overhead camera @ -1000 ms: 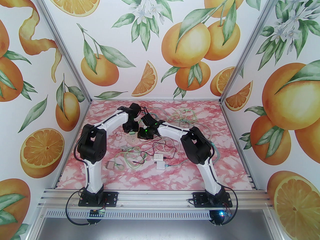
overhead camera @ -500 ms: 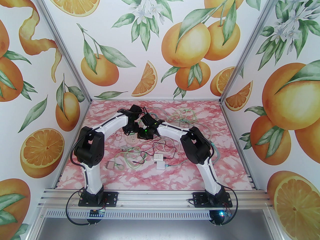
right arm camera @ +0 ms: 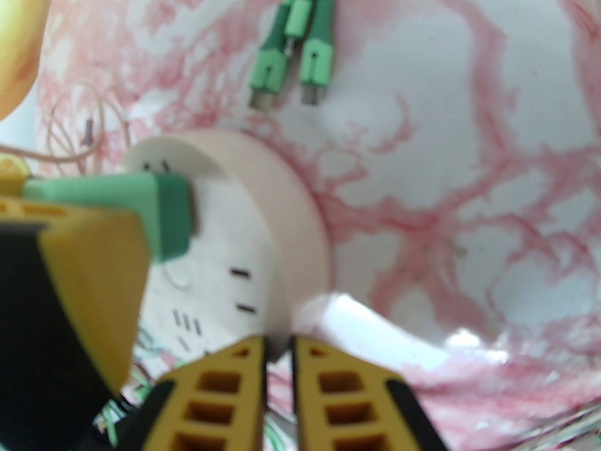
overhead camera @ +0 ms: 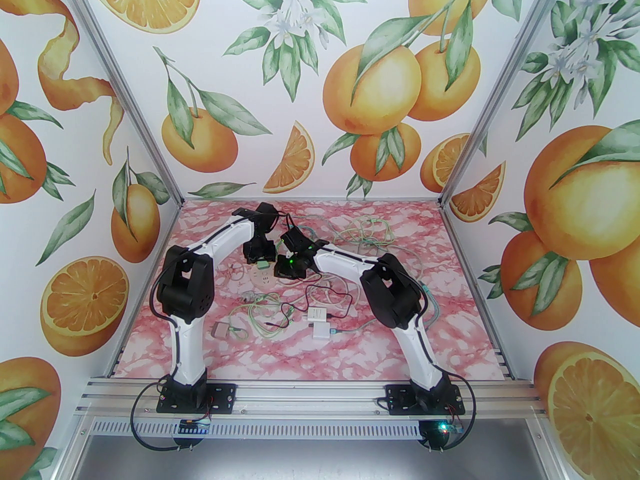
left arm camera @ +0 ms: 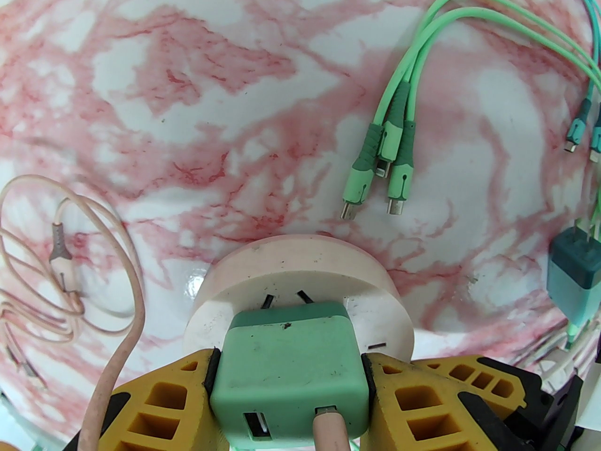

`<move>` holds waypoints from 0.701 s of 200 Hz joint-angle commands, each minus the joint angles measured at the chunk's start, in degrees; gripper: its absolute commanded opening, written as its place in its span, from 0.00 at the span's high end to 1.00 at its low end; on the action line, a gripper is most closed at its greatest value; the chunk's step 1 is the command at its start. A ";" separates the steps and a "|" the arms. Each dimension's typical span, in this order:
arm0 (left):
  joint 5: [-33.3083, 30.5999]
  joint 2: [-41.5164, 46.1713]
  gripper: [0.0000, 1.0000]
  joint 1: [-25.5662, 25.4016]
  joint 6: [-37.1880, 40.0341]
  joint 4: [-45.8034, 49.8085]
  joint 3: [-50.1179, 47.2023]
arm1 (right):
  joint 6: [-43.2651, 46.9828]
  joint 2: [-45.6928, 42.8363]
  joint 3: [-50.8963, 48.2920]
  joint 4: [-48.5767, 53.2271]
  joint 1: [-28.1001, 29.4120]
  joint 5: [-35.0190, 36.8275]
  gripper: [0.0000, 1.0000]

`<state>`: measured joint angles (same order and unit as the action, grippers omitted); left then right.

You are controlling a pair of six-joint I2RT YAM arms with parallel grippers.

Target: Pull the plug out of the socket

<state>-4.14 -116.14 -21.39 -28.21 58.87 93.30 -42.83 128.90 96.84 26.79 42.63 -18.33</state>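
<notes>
A mint-green plug [left arm camera: 286,360] with a pink cable in its USB port sits clamped between the yellow fingers of my left gripper [left arm camera: 288,369]. Its front end is at the face of the round white-and-pink socket [left arm camera: 300,263]; its prongs are hidden, so I cannot tell whether they are still inside. In the right wrist view the plug [right arm camera: 141,190] hovers at the socket [right arm camera: 244,233] face with a thin shadow between them. My right gripper [right arm camera: 278,346] is shut, its tips against the socket's side rim. From above, both grippers meet over the socket [overhead camera: 264,280].
Three green cable heads [left arm camera: 380,158] lie just beyond the socket, with a teal charger [left arm camera: 573,270] to the right and a coiled pink cable [left arm camera: 28,299] to the left. White adapters [overhead camera: 317,320], a grey charger [overhead camera: 220,329] and cable tangles [overhead camera: 365,233] lie around.
The left arm has shifted, and its wrist sits slightly farther back and higher with the plug. The right arm has not moved.
</notes>
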 commanded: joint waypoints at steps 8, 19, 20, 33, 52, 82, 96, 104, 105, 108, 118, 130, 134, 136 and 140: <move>-4.06 7.46 0.82 -2.80 -2.43 -4.08 -6.61 | 0.20 6.44 -2.37 9.34 0.24 6.11 0.84; -5.34 9.32 0.82 -4.03 -3.17 -5.75 -9.30 | 0.18 6.69 -2.01 9.68 0.17 6.20 0.84; -5.43 9.47 0.82 -4.15 -3.26 -5.81 -9.51 | 0.19 6.70 -2.05 9.73 0.17 6.20 0.84; -5.92 10.88 0.83 -5.02 -4.45 -7.21 -12.17 | 0.29 6.93 -2.05 9.99 0.18 6.21 0.84; -6.58 11.90 0.84 -5.68 -5.41 -8.23 -14.17 | 0.46 6.98 -2.04 10.46 0.18 6.37 0.84; -6.18 8.55 0.84 -4.50 -4.02 -3.81 -8.86 | 0.73 6.98 -2.01 10.74 0.18 6.46 0.84; -4.85 6.32 0.84 -3.23 -2.82 -1.29 -5.09 | 0.81 6.85 -2.08 10.83 0.21 6.59 0.85; -3.90 4.72 0.84 -2.22 -1.95 0.01 -2.66 | 0.88 6.76 -2.02 10.86 0.30 6.73 0.85; -3.84 4.53 0.84 -2.11 -1.86 0.14 -2.36 | 0.89 6.74 -2.05 10.85 0.28 6.73 0.85; -3.63 3.99 0.84 -1.78 -1.49 0.86 -1.40 | 0.90 6.72 -2.01 10.90 0.27 6.75 0.85; -3.25 1.95 0.84 -1.00 0.12 2.46 1.52 | 1.12 6.80 -2.03 11.08 0.33 6.90 0.86; -2.65 -0.69 0.84 -0.06 1.84 4.65 5.28 | 1.40 6.97 -2.00 11.40 0.44 7.07 0.86; -2.50 -1.48 0.84 0.22 2.39 5.33 6.45 | 1.43 6.98 -2.08 11.44 0.53 7.19 0.86; -2.40 -1.82 0.84 0.32 2.62 5.61 6.88 | 1.48 6.98 -2.09 11.45 0.52 7.17 0.86; -2.17 -2.44 0.84 0.58 3.07 5.94 7.66 | 1.45 7.02 -2.07 11.46 0.53 7.17 0.86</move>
<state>-7.70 -115.72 -22.63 -29.67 59.75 93.93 -42.76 129.34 97.91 28.38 42.85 -18.06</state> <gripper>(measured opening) 0.436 0.143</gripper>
